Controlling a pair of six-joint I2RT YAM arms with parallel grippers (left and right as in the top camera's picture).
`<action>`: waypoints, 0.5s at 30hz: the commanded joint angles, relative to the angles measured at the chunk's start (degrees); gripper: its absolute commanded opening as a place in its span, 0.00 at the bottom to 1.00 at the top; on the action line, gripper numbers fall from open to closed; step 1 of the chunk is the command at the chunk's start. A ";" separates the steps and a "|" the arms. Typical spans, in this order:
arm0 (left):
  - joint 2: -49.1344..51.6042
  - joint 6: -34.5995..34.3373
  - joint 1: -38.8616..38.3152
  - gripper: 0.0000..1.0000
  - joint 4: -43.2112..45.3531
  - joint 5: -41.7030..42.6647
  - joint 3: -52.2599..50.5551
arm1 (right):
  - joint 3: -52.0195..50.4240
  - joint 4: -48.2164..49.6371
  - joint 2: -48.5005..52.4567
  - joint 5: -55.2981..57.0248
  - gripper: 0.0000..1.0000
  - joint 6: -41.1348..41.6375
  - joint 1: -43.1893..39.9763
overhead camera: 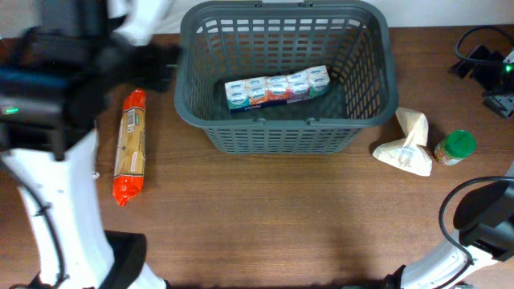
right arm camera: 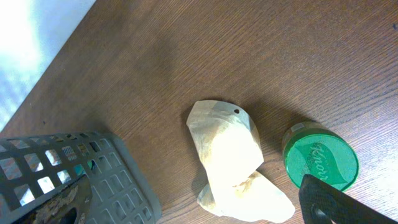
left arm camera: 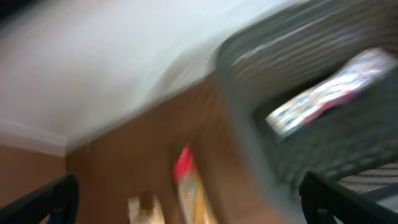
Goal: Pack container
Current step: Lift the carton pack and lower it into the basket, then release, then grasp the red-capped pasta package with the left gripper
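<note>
Left arm (overhead camera: 56,88): high over the table's far-left corner, close to the left wall of the basket. Wrist view smeared by blur. Left gripper (left arm camera: 193,202): the two dark fingertips sit at opposite bottom corners of that view, so spread wide, nothing between them.

Long clear packet of spaghetti with orange-red ends (overhead camera: 131,144): flat on the brown wooden table (overhead camera: 265,209), lengthwise front to back, near the basket's left side but apart from it.

Large dark grey slotted plastic basket (overhead camera: 281,138): upright, top centre of the table. Inside, a row of small white, blue and orange tissue packs in clear wrap (overhead camera: 277,88) lies on the floor, slightly diagonal, around the middle.

Crumpled cream paper pouch (overhead camera: 409,143) and round jar with green lid (overhead camera: 455,147): just beside each other, right of the basket. Both unpacked.

Right gripper (right arm camera: 199,208): spread wide, empty, above the pouch and jar.

Judgement: spaghetti looks like the left arm's next pick.
- Come down over the packet's middle, fingers across its narrow width, so it lifts level.
- Clear the rim fully before crossing.
- Lay it along the basket's long axis, in the free strip beside the tissues.
</note>
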 commanded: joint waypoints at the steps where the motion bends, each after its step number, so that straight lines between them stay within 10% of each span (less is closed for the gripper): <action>1: 5.84 -9.57 11.04 0.99 -3.54 2.19 -3.52 | 0.50 0.00 -0.76 0.26 0.99 0.02 0.00; 15: 28.70 -2.32 21.94 1.00 4.59 7.74 -31.85 | 0.50 -0.02 -0.76 0.26 0.99 0.02 0.00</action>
